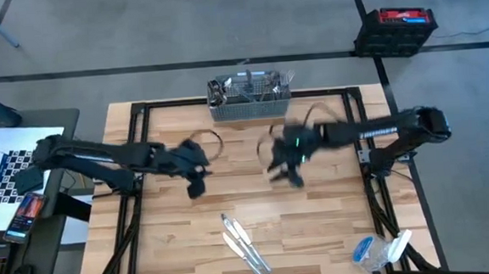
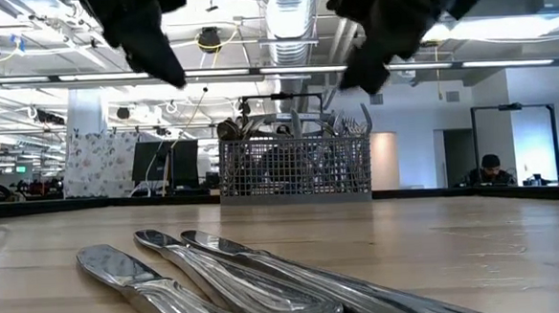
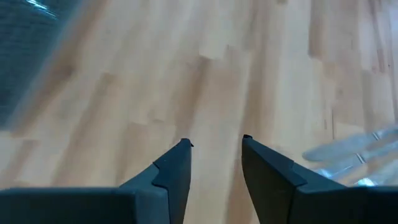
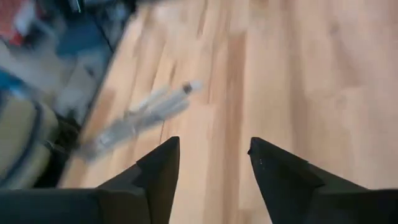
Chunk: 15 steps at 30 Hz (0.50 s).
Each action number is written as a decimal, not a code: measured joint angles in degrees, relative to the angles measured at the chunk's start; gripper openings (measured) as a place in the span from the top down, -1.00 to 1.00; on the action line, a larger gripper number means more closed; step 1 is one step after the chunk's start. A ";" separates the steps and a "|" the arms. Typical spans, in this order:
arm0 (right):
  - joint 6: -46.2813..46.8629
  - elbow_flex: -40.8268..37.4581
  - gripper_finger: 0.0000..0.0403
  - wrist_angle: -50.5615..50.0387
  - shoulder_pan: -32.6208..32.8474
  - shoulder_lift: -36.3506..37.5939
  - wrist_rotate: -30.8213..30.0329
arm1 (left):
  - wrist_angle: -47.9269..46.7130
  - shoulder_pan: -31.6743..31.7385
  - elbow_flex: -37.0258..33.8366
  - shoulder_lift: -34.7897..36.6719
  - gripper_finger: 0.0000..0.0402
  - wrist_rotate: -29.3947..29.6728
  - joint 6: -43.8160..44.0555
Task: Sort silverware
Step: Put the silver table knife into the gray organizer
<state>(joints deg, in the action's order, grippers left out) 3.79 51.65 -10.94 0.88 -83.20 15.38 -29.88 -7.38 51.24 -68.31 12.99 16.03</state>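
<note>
Three or so loose table knives lie close together on the wooden counter near its front edge, fanned at a slant, some touching; the low view shows their polished handles overlapping. More silverware stands upright in the grey wire-mesh basket at the counter's far edge, forks and spoons poking above the rim.

These knives look stiff, slim and fairly light, but their smooth metal is likely slippery, and they lie flat against the wood with little to get under. A hold across the narrow handle, near its middle so the piece balances, seems the safest; picking the outermost knife would avoid dragging its neighbours.

Both arms hover above the middle of the counter, between the basket and the knives. The left claw has its fingers apart with nothing between them, over bare wood, the knives off to one side in its view. The right claw is likewise apart and empty, with the knives ahead of it.

A clear plastic container sits at the front right corner.
</note>
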 joint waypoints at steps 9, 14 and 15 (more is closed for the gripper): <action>-7.33 -0.27 0.68 20.90 11.46 -15.25 -5.08 | 11.05 -4.86 -0.70 -13.29 0.38 -0.56 5.42; -11.17 5.99 0.97 26.01 12.56 -23.17 -0.11 | 11.70 -5.90 -0.67 -15.11 0.38 -0.40 8.41; -11.31 7.43 0.98 26.19 12.82 -25.06 0.18 | 11.41 -6.03 -0.67 -15.21 0.38 -0.08 8.86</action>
<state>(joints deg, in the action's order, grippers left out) -7.52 59.08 15.25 13.70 -108.26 15.56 -18.48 -13.41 50.57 -83.51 12.90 24.89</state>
